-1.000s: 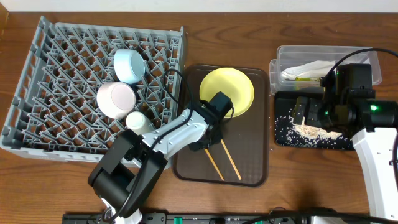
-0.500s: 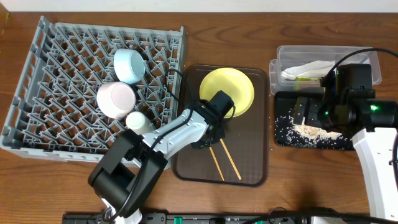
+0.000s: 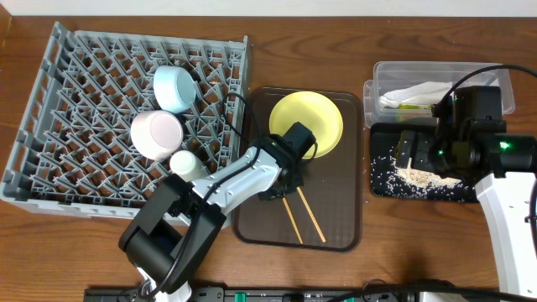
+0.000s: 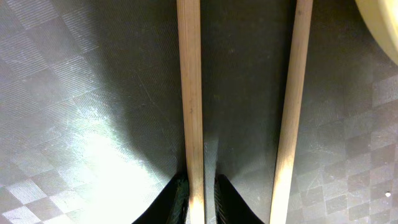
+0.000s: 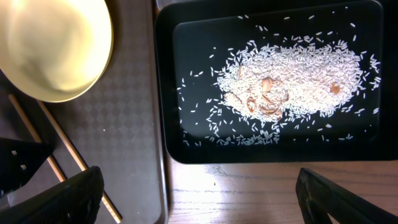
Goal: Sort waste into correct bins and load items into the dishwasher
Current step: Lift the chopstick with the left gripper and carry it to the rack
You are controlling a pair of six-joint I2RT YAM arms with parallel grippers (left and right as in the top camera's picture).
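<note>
My left gripper [image 4: 200, 194] is down on the brown serving tray [image 3: 336, 226], closing around one wooden chopstick [image 4: 189, 93]. The second chopstick [image 4: 289, 112] lies beside it. From overhead both chopsticks [image 3: 302, 216] lie below the yellow plate [image 3: 306, 124]. The light blue bowl [image 3: 174, 87], pale pink bowl [image 3: 157, 134] and small white cup [image 3: 186, 164] sit in the grey dish rack [image 3: 84, 101]. My right gripper [image 5: 199, 202] is open and empty above the black tray [image 5: 168, 93], which holds loose rice [image 5: 292, 68]. The clear box [image 3: 495, 77] holds the white napkin [image 3: 415, 92] and the green wrapper.
The brown tray's raised rim [image 5: 158, 124] runs between the plate and the black tray. Bare wooden table [image 5: 261, 193] shows below the black tray. My left arm lies across the rack's right front corner [image 3: 231, 180].
The left chopstick's upper end has shifted slightly to the right. Both arms otherwise hold still.
</note>
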